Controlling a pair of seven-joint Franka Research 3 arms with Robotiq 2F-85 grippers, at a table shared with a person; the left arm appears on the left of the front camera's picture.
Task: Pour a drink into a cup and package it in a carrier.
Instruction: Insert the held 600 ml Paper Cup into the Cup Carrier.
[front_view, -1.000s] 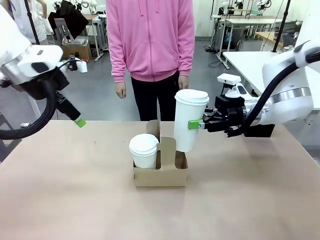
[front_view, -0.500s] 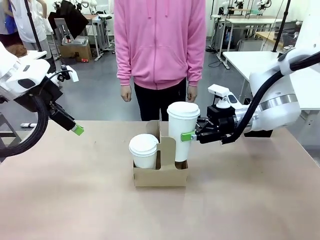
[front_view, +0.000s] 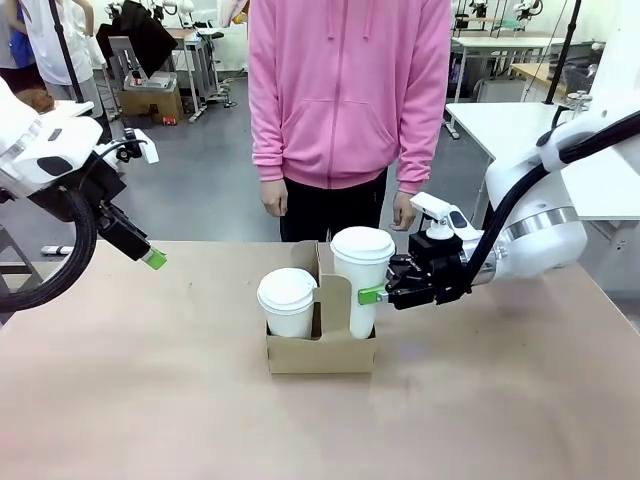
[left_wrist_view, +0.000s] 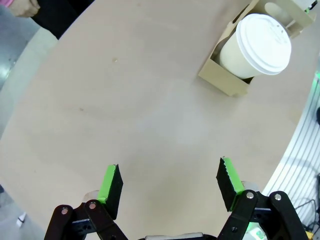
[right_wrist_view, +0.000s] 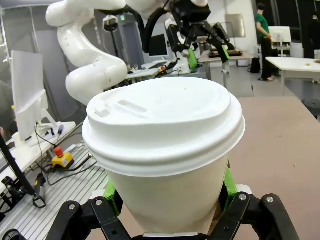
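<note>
Lowered into carrier, cup stays in right tool

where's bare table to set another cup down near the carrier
Bare table lies in front of the carrier on the robot's side, and left of it below the open left gripper. Crowded: right of the carrier, where the right gripper clamps the tall cup in its slot.

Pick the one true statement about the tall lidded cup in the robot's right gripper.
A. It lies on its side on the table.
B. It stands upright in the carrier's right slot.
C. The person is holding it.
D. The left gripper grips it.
B: the tall cup stands upright in the carrier, right slot, with the right gripper shut on it.
</note>
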